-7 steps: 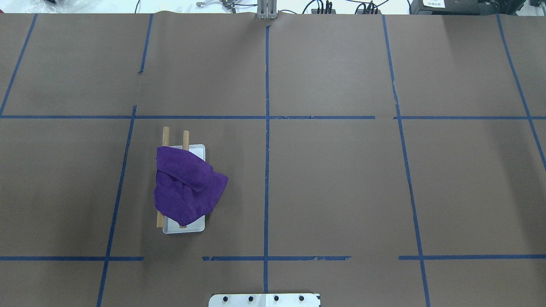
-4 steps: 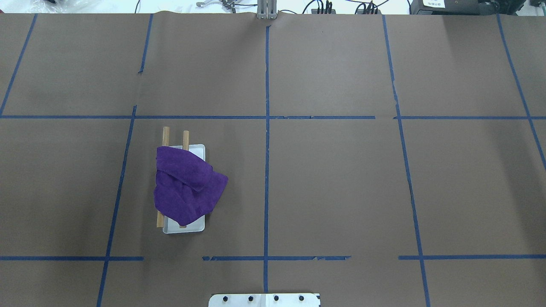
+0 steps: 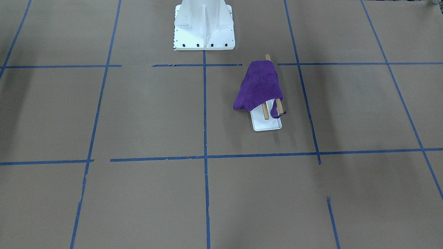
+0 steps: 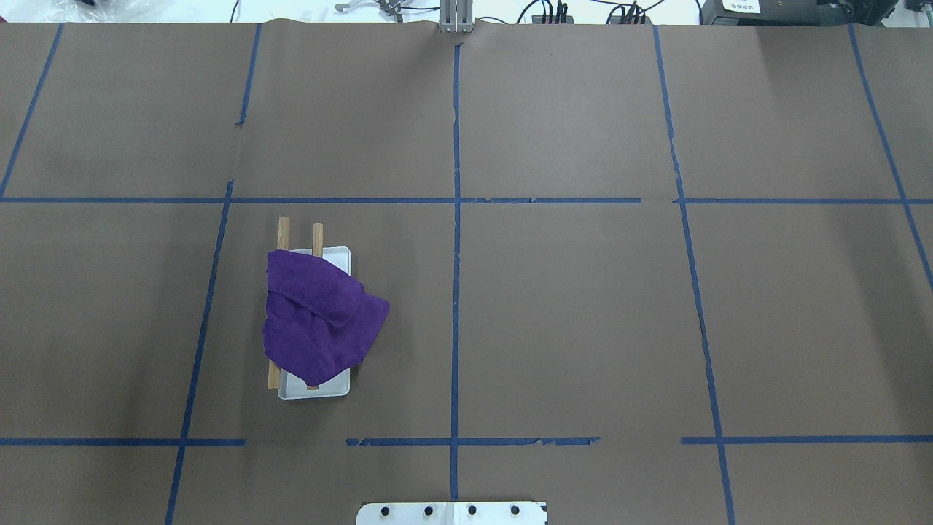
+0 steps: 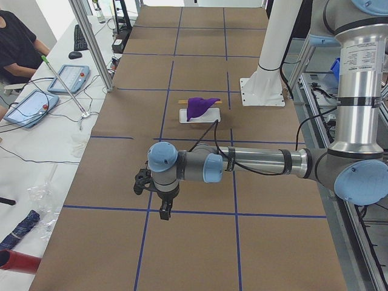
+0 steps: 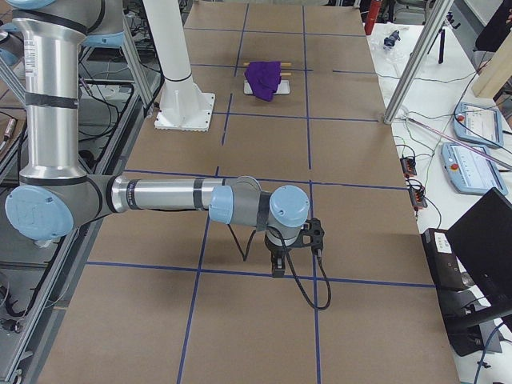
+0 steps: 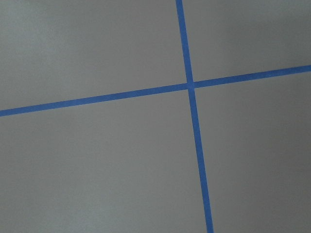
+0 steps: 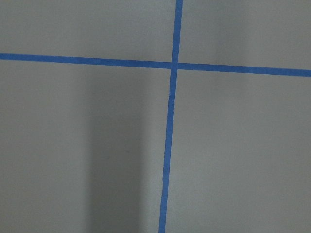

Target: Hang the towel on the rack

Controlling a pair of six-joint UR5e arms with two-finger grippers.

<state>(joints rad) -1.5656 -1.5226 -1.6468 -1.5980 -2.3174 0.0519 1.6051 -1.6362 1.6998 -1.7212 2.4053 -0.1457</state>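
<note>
Fuzzy purple towel [image 4: 321, 321] crumpled over the 2 round wooden dowels of the rack [image 4: 283, 232], flat white base [image 4: 332, 390] beneath, left side of matte brown table [image 4: 583, 306], left gripper [image 5: 164, 209] and right gripper [image 6: 277, 268] well away, finger spread impossible to tell.

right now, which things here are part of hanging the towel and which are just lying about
For the job:
purple towel, already draped across the rack
rack, dowel ends poking out

Just there:
white bolted pedestal
blue tape grid
control tablets on the side bench
</note>
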